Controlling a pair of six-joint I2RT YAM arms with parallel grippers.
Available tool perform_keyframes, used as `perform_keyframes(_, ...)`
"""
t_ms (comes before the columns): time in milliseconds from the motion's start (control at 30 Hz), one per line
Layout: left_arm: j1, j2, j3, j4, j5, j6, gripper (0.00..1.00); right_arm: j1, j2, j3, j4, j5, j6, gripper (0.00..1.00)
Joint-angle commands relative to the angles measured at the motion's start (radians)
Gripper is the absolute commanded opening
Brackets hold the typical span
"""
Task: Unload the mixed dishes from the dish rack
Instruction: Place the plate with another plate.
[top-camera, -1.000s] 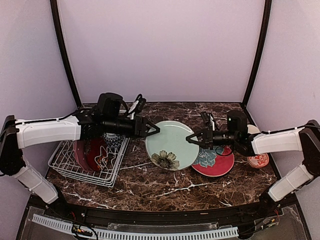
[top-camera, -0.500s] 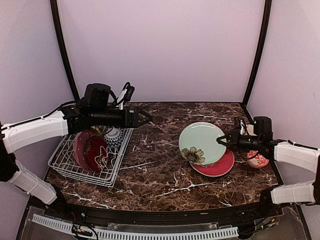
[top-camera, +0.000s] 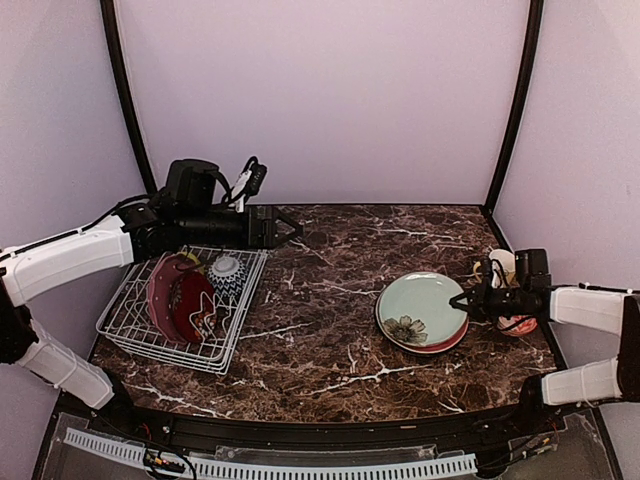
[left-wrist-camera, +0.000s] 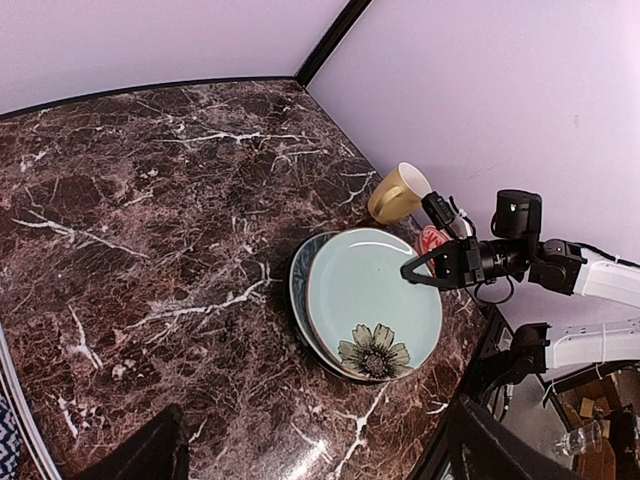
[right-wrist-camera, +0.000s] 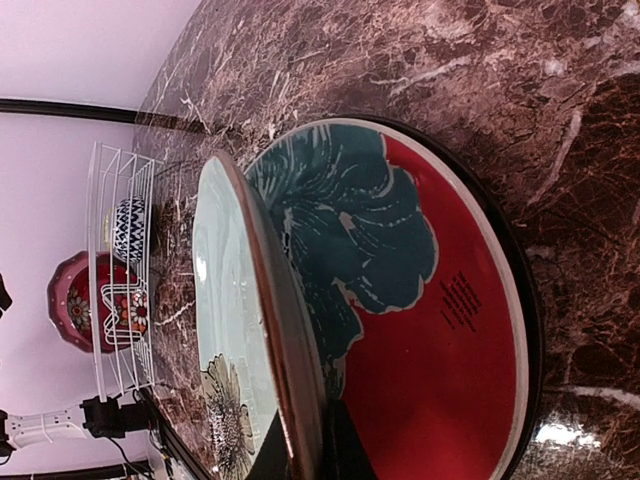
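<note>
My right gripper (top-camera: 459, 300) is shut on the right rim of the pale green plate (top-camera: 418, 306), which has a dark flower. The plate lies slightly tilted on the red-teal plate (top-camera: 446, 342); the right wrist view shows the green rim (right-wrist-camera: 225, 300) raised off the red-teal face (right-wrist-camera: 440, 330). My left gripper (top-camera: 289, 228) is open and empty, held above the table by the far right corner of the white dish rack (top-camera: 130, 335). In the rack stand a dark red floral plate (top-camera: 160, 292), a red patterned bowl (top-camera: 197, 305) and a blue-white bowl (top-camera: 228, 272).
A pale yellow mug (top-camera: 500, 266) stands upright behind my right arm, also seen in the left wrist view (left-wrist-camera: 400, 192). A red-white bowl (top-camera: 521, 325) sits partly hidden under that arm. Dark frame posts stand at the table's back corners.
My right gripper has drawn the pale green plate right and lowered it from steeply tilted to nearly flat on the red-teal plate. My left arm has pulled back slightly towards the rack.
</note>
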Motion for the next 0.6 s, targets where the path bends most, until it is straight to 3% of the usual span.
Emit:
perform_keyframes(0, 0.005, -0.001, 0.019, -0.034, -0.009, 0.013, 0.88, -0.002, 0.01, 0.018, 0.072, -0.037, -0.041, 0.0)
perform_keyframes(300, 0.005, 0.014, 0.033, -0.038, -0.01, 0.018, 0.88, -0.002, 0.074, 0.017, 0.083, -0.042, -0.073, 0.02)
perform_keyframes(567, 0.005, 0.017, 0.043, -0.058, -0.021, 0.038, 0.88, -0.002, 0.058, 0.039, -0.012, 0.043, -0.113, 0.32)
